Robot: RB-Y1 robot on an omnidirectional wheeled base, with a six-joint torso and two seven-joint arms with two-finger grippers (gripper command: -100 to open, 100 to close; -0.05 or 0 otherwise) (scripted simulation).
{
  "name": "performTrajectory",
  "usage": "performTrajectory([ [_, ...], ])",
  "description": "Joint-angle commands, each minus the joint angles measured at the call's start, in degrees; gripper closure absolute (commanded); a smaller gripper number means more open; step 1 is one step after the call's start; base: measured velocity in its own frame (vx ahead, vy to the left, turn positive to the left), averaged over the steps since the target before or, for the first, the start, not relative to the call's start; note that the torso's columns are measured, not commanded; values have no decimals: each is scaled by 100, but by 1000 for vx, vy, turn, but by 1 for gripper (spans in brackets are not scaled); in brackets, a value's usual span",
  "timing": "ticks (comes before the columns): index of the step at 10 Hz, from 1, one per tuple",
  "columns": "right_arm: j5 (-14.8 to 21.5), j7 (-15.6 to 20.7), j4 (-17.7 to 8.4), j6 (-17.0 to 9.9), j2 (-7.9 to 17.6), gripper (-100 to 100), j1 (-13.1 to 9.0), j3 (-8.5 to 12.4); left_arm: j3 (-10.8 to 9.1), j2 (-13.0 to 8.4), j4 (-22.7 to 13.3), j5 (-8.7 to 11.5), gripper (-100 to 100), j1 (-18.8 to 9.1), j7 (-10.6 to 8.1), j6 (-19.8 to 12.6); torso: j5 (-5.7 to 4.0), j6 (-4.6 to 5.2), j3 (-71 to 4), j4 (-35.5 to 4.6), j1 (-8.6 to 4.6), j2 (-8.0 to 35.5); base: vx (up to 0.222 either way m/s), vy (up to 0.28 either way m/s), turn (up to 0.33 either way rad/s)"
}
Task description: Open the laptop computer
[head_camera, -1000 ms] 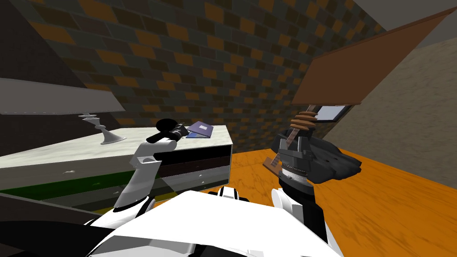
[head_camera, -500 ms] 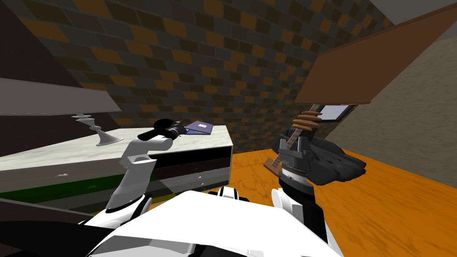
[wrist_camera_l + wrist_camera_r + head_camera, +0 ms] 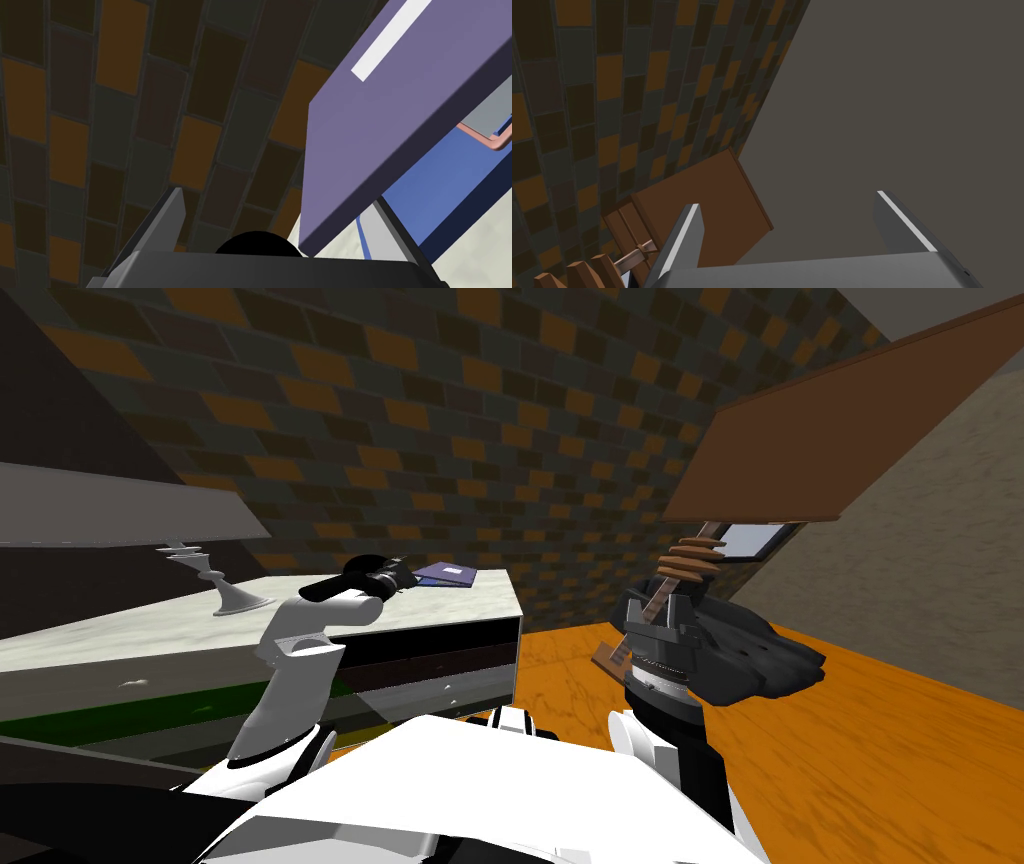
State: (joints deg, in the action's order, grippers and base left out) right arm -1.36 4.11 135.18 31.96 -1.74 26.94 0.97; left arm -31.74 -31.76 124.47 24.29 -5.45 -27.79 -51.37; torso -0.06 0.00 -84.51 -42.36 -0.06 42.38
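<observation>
Reaching over the counter (image 3: pixel 140 633), left gripper (image 3: pixel 277 200) has jaws apart at the laptop (image 3: pixel 447 576); purple lid (image 3: pixel 380 135) part-raised, bearing a plain white bar (image 3: pixel 390 42); right gripper (image 3: pixel 788 200) jaws apart.

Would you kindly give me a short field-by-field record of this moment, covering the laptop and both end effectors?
laptop: lies on the white counter, near the brick wall
lid state: purple lid partly raised; a gap shows above the blue base
left end effector: open, at the lid's edge, one finger reaching under it
right end effector: open, holding nothing, away from the laptop
task status: lid not yet fully open
</observation>
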Motion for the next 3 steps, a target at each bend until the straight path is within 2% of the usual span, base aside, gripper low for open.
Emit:
performTrajectory([
  [1,0,0,0,0,0,0,0,0,3,2,-4,0,0,4,0,-4,0,0,0,0,0,-1,0,0,0],
  [3,0,0,0,0,0,0,0,0,8,6,-12,-1,0,14,3,-16,0,0,0,-1,1,-1,0,0,0],
])
